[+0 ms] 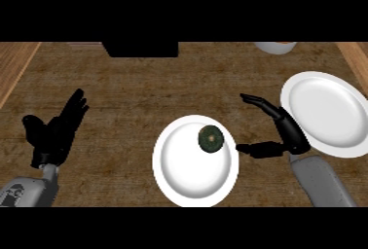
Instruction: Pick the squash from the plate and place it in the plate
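A small dark green squash (211,138) lies on the upper right part of a white plate (188,175) near the counter's front middle. A second white plate (327,112), bare, sits to the right and farther back. My right hand (285,130) hovers between the two plates, fingers straight and pointing up-left, thumb stretched toward the squash plate's right rim; it holds nothing and stands just right of the squash. My left hand (56,129) rests open at the left, fingers up, well away from both plates.
A dark box-like object (140,48) stands at the counter's back edge, left of centre. A white bowl (275,47) shows partly at the back right. Light wooden borders (14,68) run along both sides of the brown counter.
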`<control>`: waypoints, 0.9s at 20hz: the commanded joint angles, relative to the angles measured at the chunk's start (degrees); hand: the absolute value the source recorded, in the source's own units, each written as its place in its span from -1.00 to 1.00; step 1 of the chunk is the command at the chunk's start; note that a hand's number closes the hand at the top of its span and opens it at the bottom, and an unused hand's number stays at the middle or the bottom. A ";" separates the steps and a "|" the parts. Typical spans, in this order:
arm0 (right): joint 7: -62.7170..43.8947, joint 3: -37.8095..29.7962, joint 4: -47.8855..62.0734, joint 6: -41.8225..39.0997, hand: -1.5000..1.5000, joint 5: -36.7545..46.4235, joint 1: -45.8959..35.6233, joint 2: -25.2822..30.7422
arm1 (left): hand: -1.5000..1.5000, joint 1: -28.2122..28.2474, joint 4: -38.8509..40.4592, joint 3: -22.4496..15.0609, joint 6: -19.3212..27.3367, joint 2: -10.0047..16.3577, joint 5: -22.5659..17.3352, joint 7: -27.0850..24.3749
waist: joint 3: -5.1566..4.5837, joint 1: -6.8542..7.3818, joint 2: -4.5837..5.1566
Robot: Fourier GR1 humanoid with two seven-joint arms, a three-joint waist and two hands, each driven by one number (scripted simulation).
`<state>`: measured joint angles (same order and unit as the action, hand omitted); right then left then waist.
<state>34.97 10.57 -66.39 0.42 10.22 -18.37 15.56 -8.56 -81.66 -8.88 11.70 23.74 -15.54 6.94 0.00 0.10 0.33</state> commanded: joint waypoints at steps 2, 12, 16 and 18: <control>-0.92 2.63 -0.91 0.56 -1.00 7.32 0.68 4.15 | 0.00 -0.69 -3.29 1.30 -0.89 1.46 -0.31 4.94 | 0.01 0.08 -0.47; -16.64 6.56 -9.14 -3.71 -1.00 17.02 -0.71 3.21 | 0.00 -1.93 2.02 3.88 -2.75 -1.69 3.14 1.93 | -0.02 -0.11 -0.38; -25.13 8.95 -12.20 -7.60 -1.00 20.57 -1.19 3.25 | 0.00 -1.91 4.14 4.63 -4.31 -2.51 2.90 0.57 | -0.04 -0.27 -0.41; -25.77 11.62 -11.09 -6.55 -1.00 24.17 0.86 1.99 | 0.00 -0.23 1.37 3.73 -3.92 -3.11 4.07 0.16 | -0.02 -0.08 -0.41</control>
<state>13.65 19.52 -76.17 -4.74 30.18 -18.64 17.88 -9.09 -79.64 -5.59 8.38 20.84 -12.19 7.23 -0.04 0.01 -0.07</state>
